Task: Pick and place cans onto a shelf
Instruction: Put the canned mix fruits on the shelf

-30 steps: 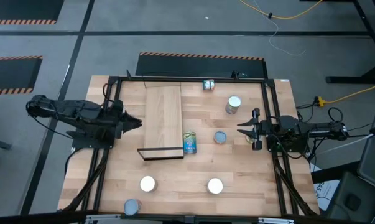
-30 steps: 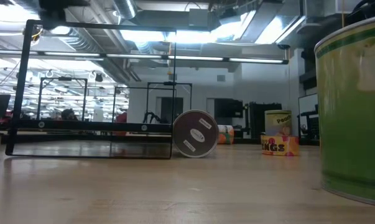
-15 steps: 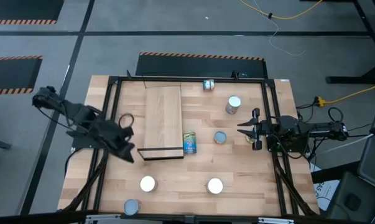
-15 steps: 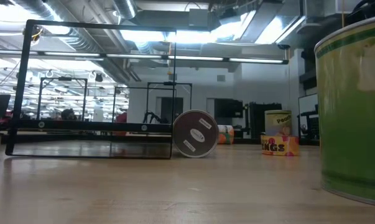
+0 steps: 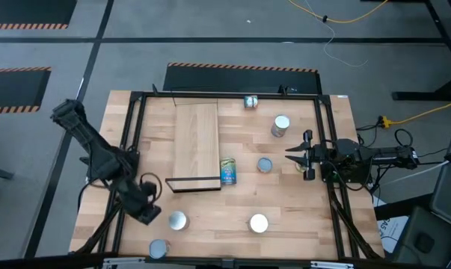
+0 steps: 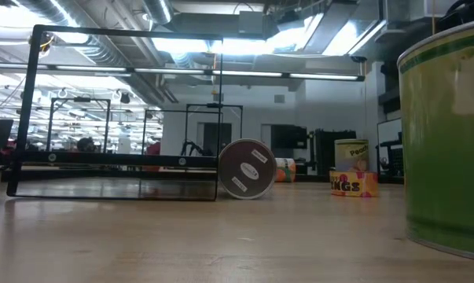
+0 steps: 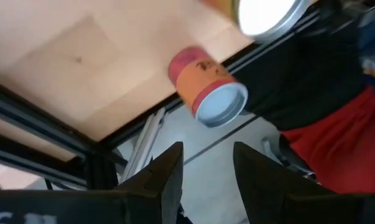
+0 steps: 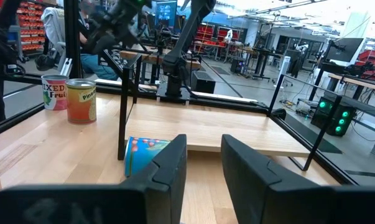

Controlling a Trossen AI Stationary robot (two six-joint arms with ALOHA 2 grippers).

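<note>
High view: shelf (image 5: 196, 142) bare, no cans on it, so task not yet started as far as visible.

Cans all loose on table (image 5: 300, 224): blue-yellow can (image 5: 227, 171) lying just beside shelf's dark end; grey-top can (image 5: 265, 164) right of it; white-top can (image 5: 280, 125) further back; another can (image 5: 250, 101) at far edge. Near edge: white top (image 5: 178, 220), white top (image 5: 258, 223), grey top (image 5: 158, 248) at corner. Seven counted w/ certainty; an eighth partly hidden by right gripper.

Left gripper (image 5: 146, 211) over near-left part of table, just beside white top, fingers apart, nothing between them. Left wrist view: orange-red can (image 7: 207, 87) ahead of fingers (image 7: 165, 177), standing upright, not touched; prob. the pick target, though white top equally close.

Right gripper (image 5: 297, 155) parked at right side, fingers partly apart, empty per right wrist view.

Left to do: every can, pick + place, two abreast on shelf.
</note>
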